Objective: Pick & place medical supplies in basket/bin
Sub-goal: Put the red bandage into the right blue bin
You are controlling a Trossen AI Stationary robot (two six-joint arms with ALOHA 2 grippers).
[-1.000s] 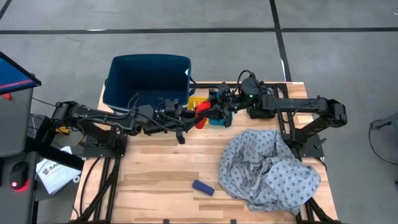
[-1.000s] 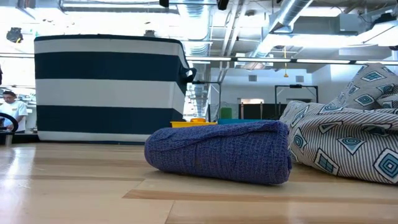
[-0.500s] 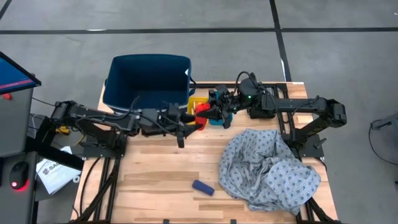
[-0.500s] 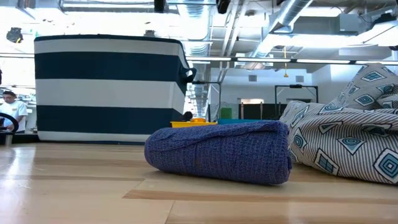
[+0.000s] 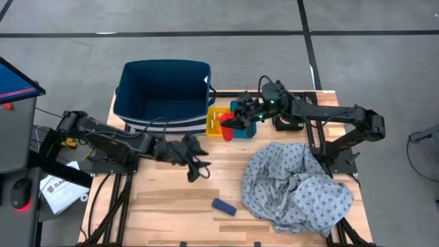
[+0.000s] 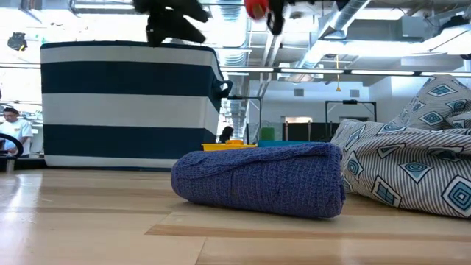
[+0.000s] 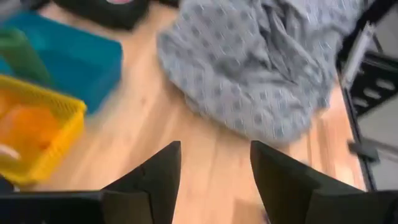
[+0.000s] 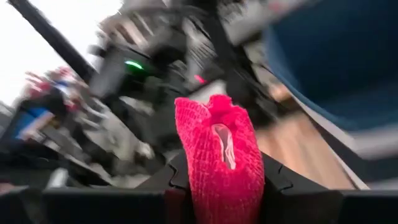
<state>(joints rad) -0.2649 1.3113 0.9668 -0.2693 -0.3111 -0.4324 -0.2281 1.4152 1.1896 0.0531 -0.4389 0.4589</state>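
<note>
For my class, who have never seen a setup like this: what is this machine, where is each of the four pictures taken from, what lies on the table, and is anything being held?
It is a robot with two dark arms at a wooden table. One picture looks straight down, one looks level across the tabletop, and two come from cameras on the wrists. On the table are a navy striped basket, a yellow tray, a teal tray, a grey-blue dotted cloth and a blue roll. The right gripper pinches a red roll above the trays. The left gripper is open and empty, above bare wood in front of the basket.
</note>
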